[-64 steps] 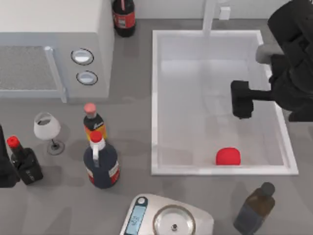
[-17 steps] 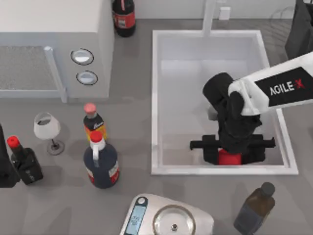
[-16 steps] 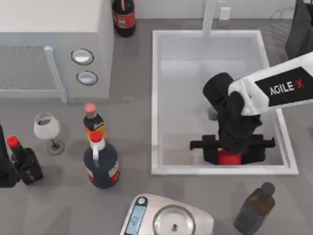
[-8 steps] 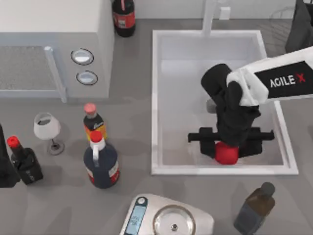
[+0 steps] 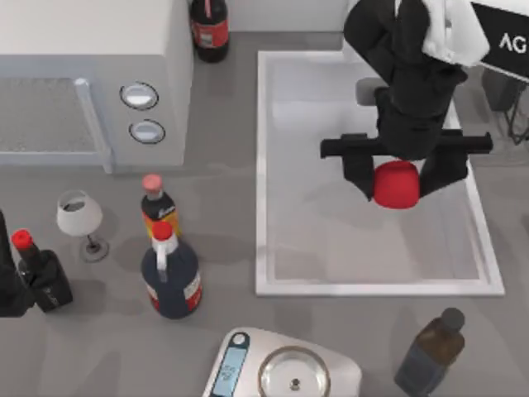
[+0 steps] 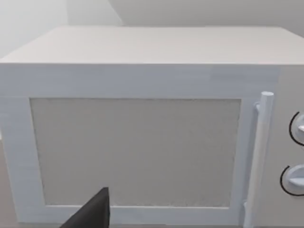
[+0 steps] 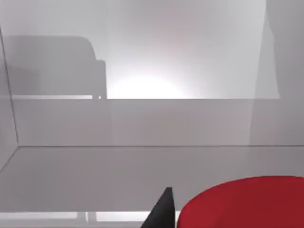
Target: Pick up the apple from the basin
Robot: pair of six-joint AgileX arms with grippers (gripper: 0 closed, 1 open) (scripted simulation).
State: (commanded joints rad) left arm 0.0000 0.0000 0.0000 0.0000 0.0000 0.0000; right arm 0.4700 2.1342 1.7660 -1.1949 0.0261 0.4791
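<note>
Two black fingers of our right gripper [image 5: 397, 184] clamp the apple [image 5: 396, 184], a smooth, matte, bright-red rounded blob, one finger pressed against each of its sides. In the top view the apple hangs above the basin [image 5: 266, 165], a large white rectangular sink with a raised rim and a flat, plain bottom; a soft grey shadow lies on that bottom beneath the load. In the right wrist view the apple [image 7: 247, 202] shows as a red dome beside one dark fingertip [image 7: 162, 209], with the basin's pale walls behind. Our left arm is parked at the table's left edge, its wrist camera facing the white box-shaped microwave [image 6: 142, 123] with its grainy door panel and slim vertical handle. We cannot tell the state of the left jaws.
</note>
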